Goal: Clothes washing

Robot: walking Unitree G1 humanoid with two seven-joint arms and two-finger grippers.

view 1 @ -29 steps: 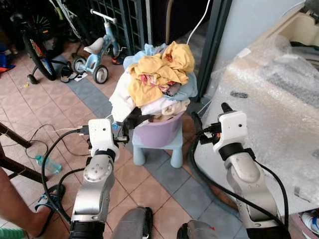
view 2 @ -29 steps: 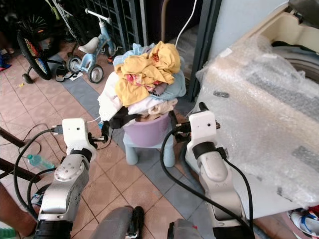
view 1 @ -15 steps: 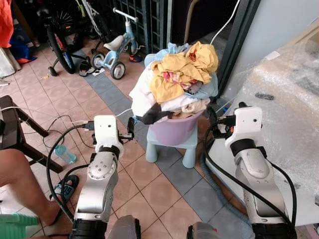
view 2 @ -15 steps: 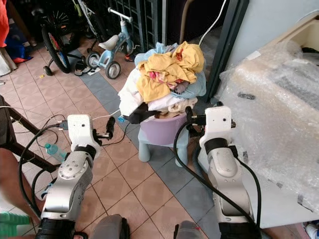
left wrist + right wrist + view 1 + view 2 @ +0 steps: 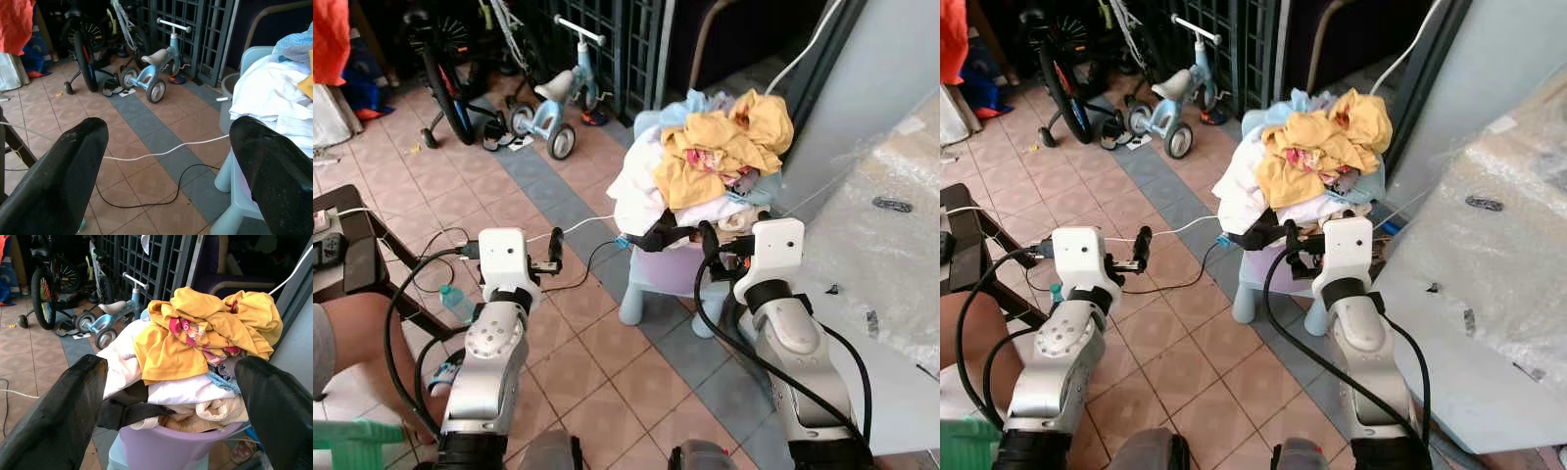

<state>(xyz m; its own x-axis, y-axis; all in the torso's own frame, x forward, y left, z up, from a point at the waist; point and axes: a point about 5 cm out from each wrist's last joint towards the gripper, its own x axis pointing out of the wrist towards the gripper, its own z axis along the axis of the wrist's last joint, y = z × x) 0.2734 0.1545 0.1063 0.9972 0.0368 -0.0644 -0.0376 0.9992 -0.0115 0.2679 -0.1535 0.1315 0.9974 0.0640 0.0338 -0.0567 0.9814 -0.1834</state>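
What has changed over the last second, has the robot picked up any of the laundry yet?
Not yet. The view has swung toward the robot's left, so that is the camera moving, not the things. The right gripper now lines up with the clothes pile in the purple basket, fingers open. The left gripper stays open over the tiled floor. The basket still sits on its blue stool, nothing taken.

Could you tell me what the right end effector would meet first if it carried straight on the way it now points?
Most likely the heap of clothes piled in the purple basket: the open right end effector frames it dead ahead, though depth is unclear.
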